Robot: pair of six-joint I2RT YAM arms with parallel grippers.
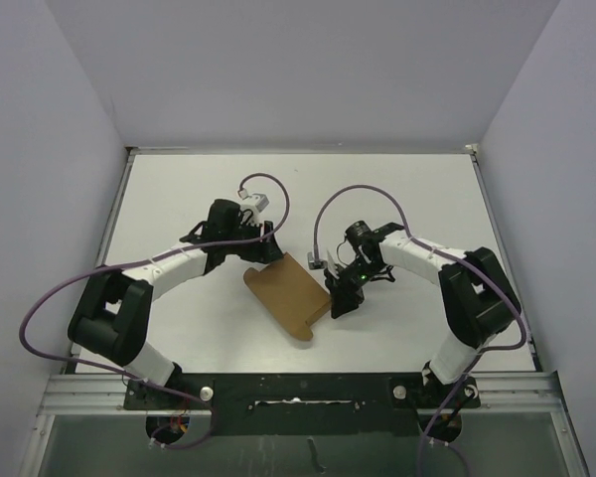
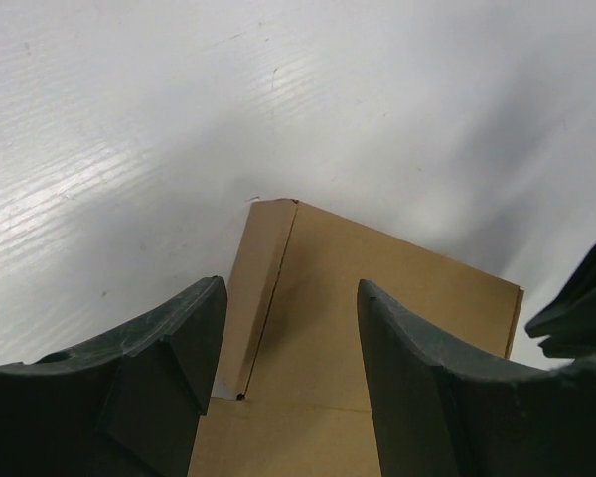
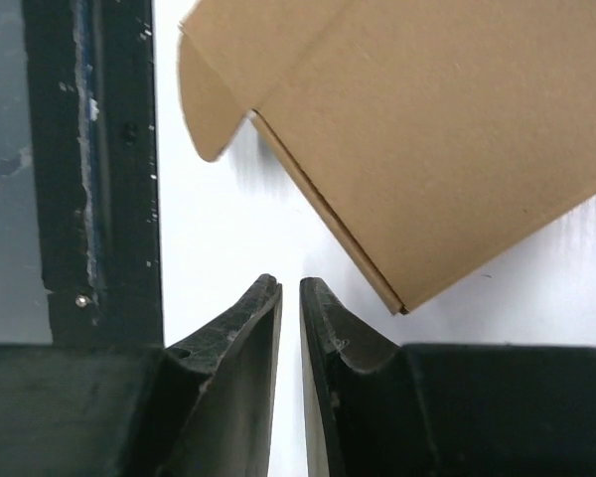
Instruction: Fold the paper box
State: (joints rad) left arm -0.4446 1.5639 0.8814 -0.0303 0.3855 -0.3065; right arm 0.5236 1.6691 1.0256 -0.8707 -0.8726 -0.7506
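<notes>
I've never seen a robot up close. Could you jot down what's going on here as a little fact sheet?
Object: paper box, brown cardboard, rounded flap at its near end
Where: on the white table, between the two hands
Left hand: open, fingers apart above the box's far end
Right hand: nearly shut, empty, beside the box's right edge

paper box (image 2: 358, 248) on white table (image 2: 129, 119), left fingers (image 2: 169, 348) spread astride its far end, perhaps not touching
</notes>
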